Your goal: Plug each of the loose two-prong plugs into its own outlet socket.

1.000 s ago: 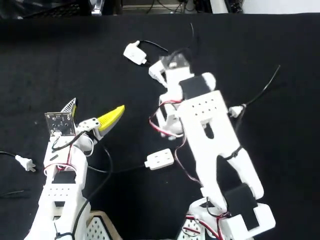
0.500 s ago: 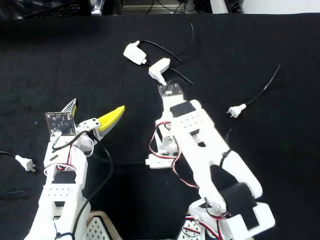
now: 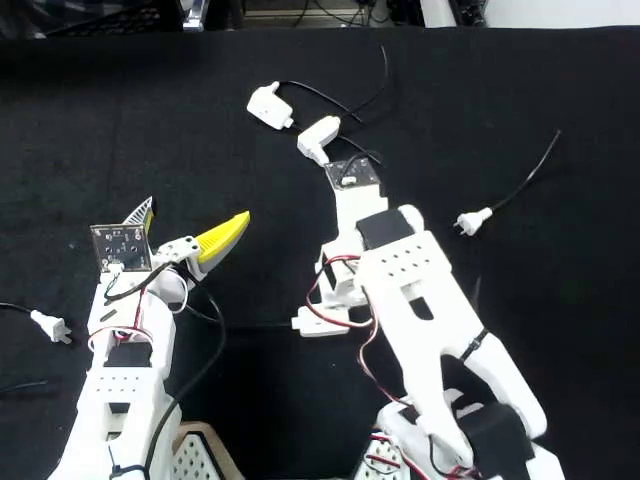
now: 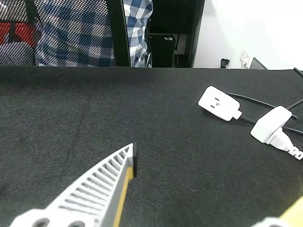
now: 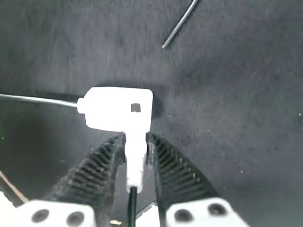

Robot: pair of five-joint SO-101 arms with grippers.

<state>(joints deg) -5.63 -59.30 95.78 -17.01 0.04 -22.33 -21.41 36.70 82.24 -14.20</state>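
Note:
My right gripper [image 5: 136,138] is shut on a white two-prong plug [image 5: 135,158] whose front end sits in a white outlet socket [image 5: 118,113]. In the high view that socket [image 3: 320,133] lies half hidden under the right arm. A second socket [image 3: 268,104] lies farther back and shows in the left wrist view as well [image 4: 218,103]. A third socket [image 3: 312,322] lies just beyond the right arm's wrist. Loose plugs lie at the right [image 3: 472,220] and at the far left [image 3: 50,325]. My left gripper [image 3: 197,210] hovers open and holds nothing.
Black cloth covers the table [image 3: 520,90]. Thin black cords run from the sockets and plugs across the back and right side. Open cloth lies between the two arms and at the back left.
The right arm drew back from over the middle socket, uncovering it, then edged forward again. It now hides part of the near socket. The left arm has not moved.

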